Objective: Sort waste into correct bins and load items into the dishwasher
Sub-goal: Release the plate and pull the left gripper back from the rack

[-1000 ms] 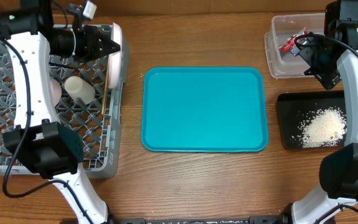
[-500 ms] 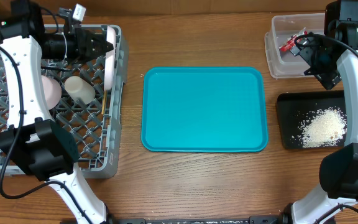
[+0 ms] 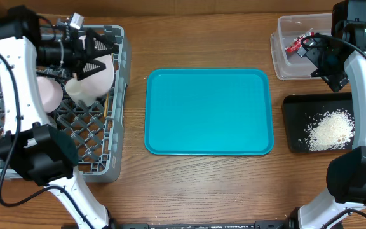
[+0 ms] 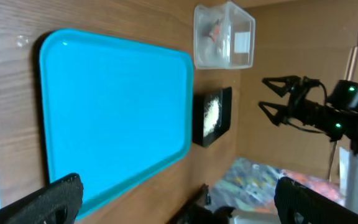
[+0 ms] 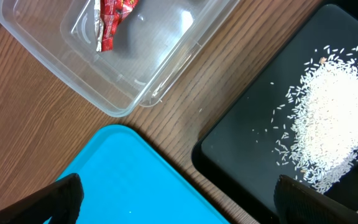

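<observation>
Over the back right of the grey dish rack [image 3: 5, 149], my left gripper [image 3: 99, 53] stands open with nothing between its jaws. A white plate [image 3: 103, 73] leans in the rack just under it, beside a small white cup [image 3: 78, 92] and a pale dish [image 3: 48, 94]. Thin chopsticks [image 3: 108, 107] lie along the rack's right wall. My right gripper [image 5: 179, 199] hangs open and empty above the gap between the clear tub [image 5: 135, 74] and the black tray [image 5: 253, 143]. The red wrapper [image 5: 114, 22] lies in the tub and rice scraps [image 5: 337, 118] lie in the black tray.
The teal tray [image 3: 208, 111] lies bare in the middle of the wooden table, between the rack and the two bins. The clear tub [image 3: 283, 63] sits at the back right with the black tray [image 3: 296, 130] just in front of it.
My left gripper has opened and let go of the white plate, which now leans in the rack. It also drew back to the left. The right arm has not moved.
</observation>
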Robot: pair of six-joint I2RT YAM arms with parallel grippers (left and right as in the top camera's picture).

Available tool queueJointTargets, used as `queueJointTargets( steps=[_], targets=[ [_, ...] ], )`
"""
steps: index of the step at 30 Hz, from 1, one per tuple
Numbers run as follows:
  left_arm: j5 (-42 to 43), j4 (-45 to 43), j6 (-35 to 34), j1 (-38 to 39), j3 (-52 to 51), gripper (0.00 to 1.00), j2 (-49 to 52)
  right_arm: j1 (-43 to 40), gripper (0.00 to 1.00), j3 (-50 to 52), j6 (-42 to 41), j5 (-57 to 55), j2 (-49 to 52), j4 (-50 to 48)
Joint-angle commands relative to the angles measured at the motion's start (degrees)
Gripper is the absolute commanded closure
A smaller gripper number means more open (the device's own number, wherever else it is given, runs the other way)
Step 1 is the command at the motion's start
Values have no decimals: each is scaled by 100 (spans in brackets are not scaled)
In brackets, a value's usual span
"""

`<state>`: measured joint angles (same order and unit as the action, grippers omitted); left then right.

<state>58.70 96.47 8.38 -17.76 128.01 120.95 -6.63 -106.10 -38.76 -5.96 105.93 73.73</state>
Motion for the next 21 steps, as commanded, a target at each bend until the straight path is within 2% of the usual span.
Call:
queueJointTargets(
  steps=[1,3,7,10,15,21],
  targets=[
    [-297,37,13,-232,256,1,-400,17,0,-90,-7,-22,-48,-13],
    [-605,37,-79,-278,256,2,-643,17,0,-90,-7,-22,-48,-13],
    [-1989,37,-804,-282,203,2,-1333,17,0,-90,-7,-22,-48,-13],
    [-2562,37,-887,-247,-50,2,-2011,17,0,-90,-7,-22,-48,-13],
    [-2787,35,-887,-140,-981,1,-3296,17,0,-90,-7,-22,-48,-13],
    [-2776,35,-931,-133,-2570,2,-4725,17,0,-90,-7,-22,-48,-13]
  ],
)
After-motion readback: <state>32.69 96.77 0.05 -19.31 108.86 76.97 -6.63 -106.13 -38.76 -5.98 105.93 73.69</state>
